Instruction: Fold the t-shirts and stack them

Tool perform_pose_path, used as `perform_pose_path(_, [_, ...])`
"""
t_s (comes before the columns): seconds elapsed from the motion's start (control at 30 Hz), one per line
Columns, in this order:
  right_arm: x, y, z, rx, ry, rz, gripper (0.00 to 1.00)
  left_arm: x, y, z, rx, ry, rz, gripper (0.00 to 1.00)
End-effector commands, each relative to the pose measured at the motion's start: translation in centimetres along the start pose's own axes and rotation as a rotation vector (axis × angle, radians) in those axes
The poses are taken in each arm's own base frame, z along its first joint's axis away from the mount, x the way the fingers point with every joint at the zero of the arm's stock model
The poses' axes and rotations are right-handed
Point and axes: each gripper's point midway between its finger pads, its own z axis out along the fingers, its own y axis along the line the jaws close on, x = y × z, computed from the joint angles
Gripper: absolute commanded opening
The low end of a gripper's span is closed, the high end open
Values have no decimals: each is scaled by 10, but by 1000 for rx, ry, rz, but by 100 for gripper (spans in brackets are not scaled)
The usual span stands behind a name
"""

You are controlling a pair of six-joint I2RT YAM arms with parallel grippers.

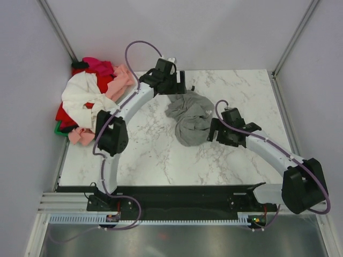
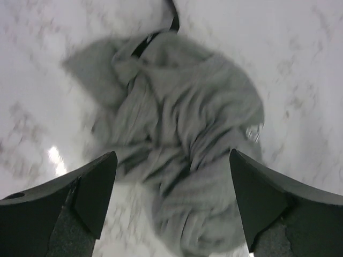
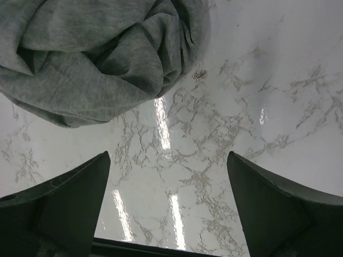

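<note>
The grey t-shirt [image 1: 190,119] lies crumpled in a loose heap near the middle of the marble tabletop [image 1: 144,155]. Seen from above, its long axis runs from the far side toward the near edge. The broader part is at the far end and a bunched, narrower end points toward the arm bases. In the blurred left wrist view the cloth [image 2: 177,123] is heavily creased, with a dark band at its far end and a small white mark on one side.

The left pincer [image 1: 180,90] hangs over the far end of the grey shirt. Its fingers [image 2: 94,187] are spread wide, released, with the cloth lying below them and nothing gripped.

The right pincer [image 1: 217,131] sits just beside the shirt's near end, on its right. Its fingers [image 3: 80,198] are also spread wide and empty over bare marble, and the grey folds [image 3: 96,53] lie ahead of them, apart from the tips.

The other t-shirts [image 1: 88,99], white, red, pink, magenta and green, are heaped at the far left corner of the tabletop.
</note>
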Motion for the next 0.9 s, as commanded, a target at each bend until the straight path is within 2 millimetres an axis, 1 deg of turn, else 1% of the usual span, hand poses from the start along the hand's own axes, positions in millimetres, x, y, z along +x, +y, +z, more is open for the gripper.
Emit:
perform_pose_path(0.0, [-2,4,30,-21,18,53,98,-12,-24,66,105,31,-8,94])
perform_pose_path(0.03, [1,7,35,-41,36,54,98,-7,-28,80,131,56,-20,97])
perform_pose_path(0.07, [-1,9,42,-53,25,67,98,-6,-28,91,140,64,-31,98])
perform_pose_path(0.1, [2,7,50,-49,41,76,98,-20,-38,94,173,33,-42,99])
perform_pose_path(0.13, [-1,11,54,-63,39,79,97,0,-36,119,189,85,-55,99])
perform_pose_path(0.17, [-3,13,62,-67,44,81,95,2,-39,126,207,91,-69,99])
perform_pose_path(0.2, [-4,14,66,-67,45,80,92,10,-41,139,235,111,-75,98])
perform_pose_path(0.27, [-12,19,76,-69,45,66,86,13,-45,147,267,111,-83,95])
perform_pose_path(0.3, [-15,20,78,-67,43,61,82,17,-44,150,270,120,-87,89])
perform_pose_path(0.33, [-22,24,79,-74,33,58,77,18,-44,151,273,121,-88,86])
perform_pose_path(0.37, [-23,24,83,-73,33,55,75,18,-45,151,275,120,-91,83])
perform_pose_path(0.4, [-25,25,85,-74,32,53,74,20,-44,153,278,121,-92,74])
perform_pose_path(0.43, [-29,27,87,-80,25,53,69,19,-45,151,282,117,-98,68])
perform_pose_path(0.47, [-28,28,92,-81,28,52,64,18,-45,152,289,118,-107,61])
perform_pose_path(0.5, [-29,29,94,-85,32,51,55,16,-50,149,320,118,-112,42])
perform_pose_path(0.53, [-34,32,96,-90,24,51,32,11,-50,146,329,115,-123,28])
perform_pose_path(0.57, [-35,31,99,-89,31,55,18,-2,-49,136,339,98,-151,11])
perform_pose_path(0.6, [-37,30,99,-87,31,58,2,-10,-49,129,347,87,-165,2])
perform_pose_path(0.63, [-47,31,96,-88,15,61,0,-19,-47,120,350,74,-176,2])
perform_pose_path(0.67, [-54,30,89,-90,6,61,0,-36,-43,107,349,45,-186,2])
perform_pose_path(0.7, [-68,20,83,-79,-15,87,0,-61,-47,78,363,-10,-180,2])
perform_pose_path(0.73, [-94,18,71,-71,-67,85,0,-75,-46,59,352,-40,-179,2])
perform_pose_path(0.77, [-103,8,51,-43,-74,101,0,-92,-37,41,335,-78,-175,2])
perform_pose_path(0.8, [-124,-10,36,-12,-119,138,0,-121,-38,-3,318,-162,-165,2])
perform_pose_path(0.83, [-152,-10,12,-13,-186,146,0,-133,-33,-24,300,-197,-165,2])
perform_pose_path(0.87, [-165,-28,-16,42,-234,162,0,-141,-19,-43,268,-217,-175,2])
